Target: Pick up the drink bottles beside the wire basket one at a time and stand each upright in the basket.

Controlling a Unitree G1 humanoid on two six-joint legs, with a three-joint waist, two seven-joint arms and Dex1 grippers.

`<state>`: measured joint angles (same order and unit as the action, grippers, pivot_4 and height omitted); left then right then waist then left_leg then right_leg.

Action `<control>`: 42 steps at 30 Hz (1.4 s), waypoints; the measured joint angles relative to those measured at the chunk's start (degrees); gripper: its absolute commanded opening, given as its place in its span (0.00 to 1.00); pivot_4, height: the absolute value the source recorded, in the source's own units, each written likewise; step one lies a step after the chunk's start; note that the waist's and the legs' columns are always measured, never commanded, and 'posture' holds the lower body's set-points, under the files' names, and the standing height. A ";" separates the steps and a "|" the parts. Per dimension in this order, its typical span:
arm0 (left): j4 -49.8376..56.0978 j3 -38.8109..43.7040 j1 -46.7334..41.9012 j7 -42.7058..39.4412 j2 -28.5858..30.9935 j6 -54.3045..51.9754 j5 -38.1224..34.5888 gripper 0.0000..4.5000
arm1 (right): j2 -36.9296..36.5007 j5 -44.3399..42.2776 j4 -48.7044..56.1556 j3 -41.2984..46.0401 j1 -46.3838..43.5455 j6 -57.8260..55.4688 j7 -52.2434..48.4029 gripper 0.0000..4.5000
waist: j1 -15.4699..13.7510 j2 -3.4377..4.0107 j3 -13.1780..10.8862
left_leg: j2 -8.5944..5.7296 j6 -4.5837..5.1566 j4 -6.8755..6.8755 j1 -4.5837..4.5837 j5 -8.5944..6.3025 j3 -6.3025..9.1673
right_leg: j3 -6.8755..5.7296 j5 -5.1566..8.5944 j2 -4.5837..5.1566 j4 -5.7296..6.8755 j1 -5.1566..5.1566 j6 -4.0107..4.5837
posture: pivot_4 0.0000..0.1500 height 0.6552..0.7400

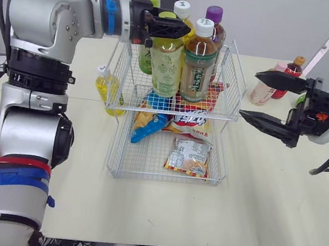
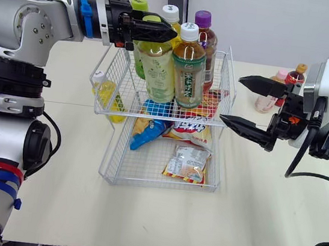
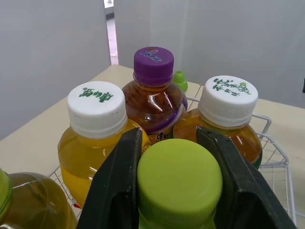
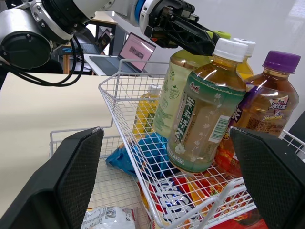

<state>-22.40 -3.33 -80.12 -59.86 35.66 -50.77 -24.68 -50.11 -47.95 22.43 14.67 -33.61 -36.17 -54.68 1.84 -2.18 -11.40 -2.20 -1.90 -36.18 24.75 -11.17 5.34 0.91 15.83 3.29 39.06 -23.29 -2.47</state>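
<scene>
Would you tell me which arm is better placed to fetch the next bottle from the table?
Right. The right gripper is open and hangs near the pink bottle and red bottle beside the wire basket, while the left gripper is shut on the green-capped bottle.

A cream table spans the lower frame. At centre lie a blue snack bag, a red-and-white crisp bag and, below them, a small pale packet. An open laptop shows at upper left in the right wrist view.

Glossy clear-plastic bottles, white wire basket, shiny snack packets, seemingly matt laminate tabletop.
</scene>
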 measured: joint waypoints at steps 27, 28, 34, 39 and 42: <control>1.49 3.27 -1.63 -4.47 10.63 -1.35 -0.10 1.00 | -2.19 -0.63 0.34 0.10 0.47 -0.59 0.20 1.00 | 0.05 0.00 0.00 | 0.01 0.00 0.00 0.00 0.00 0.02 | -0.02 0.00 -0.01 0.00 0.00 0.00 | 1.00 1.00; 2.48 3.71 -1.45 -4.50 11.79 -1.73 -0.20 1.00 | -2.36 -0.66 0.34 0.21 0.46 -0.63 0.18 1.00 | 0.04 0.00 0.00 | 0.01 0.00 0.00 0.00 0.00 0.02 | -0.02 0.00 -0.01 0.00 0.00 0.00 | 1.00 1.00; 6.55 6.95 4.65 -4.65 19.52 -3.02 -0.95 1.00 | -3.08 -1.87 0.38 0.50 0.35 -1.98 0.12 1.00 | 0.21 0.02 0.01 | 0.05 0.00 0.01 -0.03 0.00 0.04 | 0.02 0.00 -0.02 0.02 0.00 0.00 | 1.00 1.00; 6.95 12.97 11.41 -3.22 26.09 -1.61 -0.95 1.00 | -3.50 -2.05 1.77 -1.09 -1.41 -2.79 0.36 1.00 | 0.25 0.03 0.01 | 0.08 0.00 0.03 -0.03 0.00 0.04 | -0.01 0.00 -0.03 0.00 -0.01 0.00 | 1.00 1.00; 8.11 17.90 18.22 -1.57 27.63 0.00 -1.08 1.00 | -3.35 -0.80 3.22 -3.56 -2.08 -2.75 0.36 1.00 | 0.17 0.04 0.01 | 0.07 0.00 0.01 -0.04 0.00 0.05 | 0.01 0.00 -0.02 0.01 0.00 0.00 | 1.00 1.00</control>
<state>-14.29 14.58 -61.90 -61.42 63.28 -50.77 -25.75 -53.46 -48.75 25.65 11.10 -35.69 -38.92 -54.32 2.01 -2.14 -11.39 -2.13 -1.90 -36.17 24.71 -11.18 5.38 0.92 15.83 3.27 39.07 -23.29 -2.47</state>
